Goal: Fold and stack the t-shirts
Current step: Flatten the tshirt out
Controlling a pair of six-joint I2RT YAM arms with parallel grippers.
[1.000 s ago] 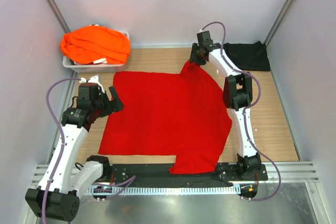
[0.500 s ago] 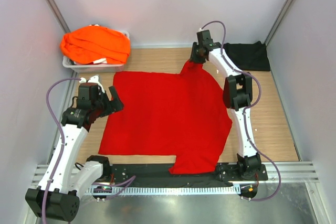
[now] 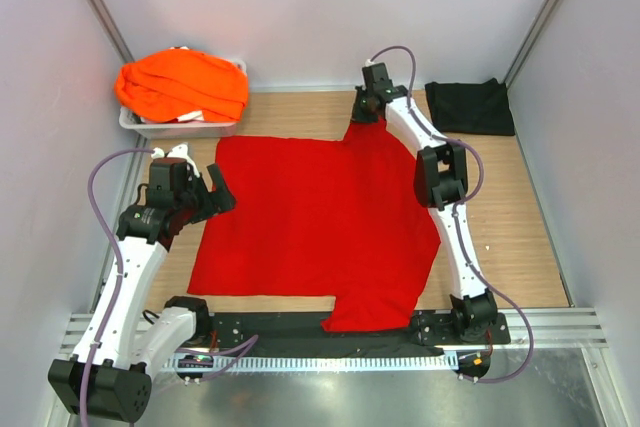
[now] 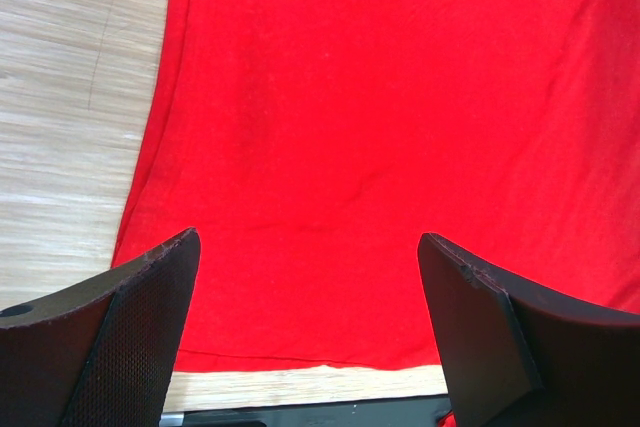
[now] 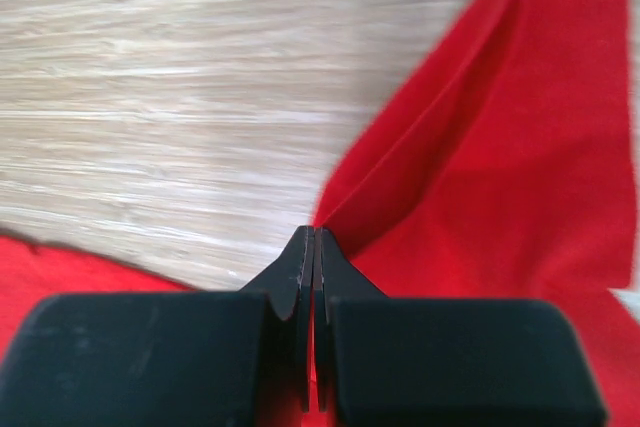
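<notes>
The wooden table carries the red shirt spread flat across its middle, hem toward the left arm. One sleeve points to the far side and the other lies at the near edge. Beyond the red shirt's far left corner, the orange shirts sit heaped in a grey tray. Beyond its far right corner lies the black shirt, well apart from it.

The right gripper is at the red shirt's far sleeve, its fingers pinched together on a raised ridge of that cloth. The left gripper hangs over the red shirt's left part with its fingers wide apart, holding nothing.

The step in hand looks like pulling the far sleeve leftward to straighten it. To do it well:
- Carry the pinched cloth low and straight to the left, so the folds in the sleeve come out.
- Avoid dragging the body with it; the idle left gripper could press down near the hem.
- Let go only once the sleeve lies flat.
</notes>
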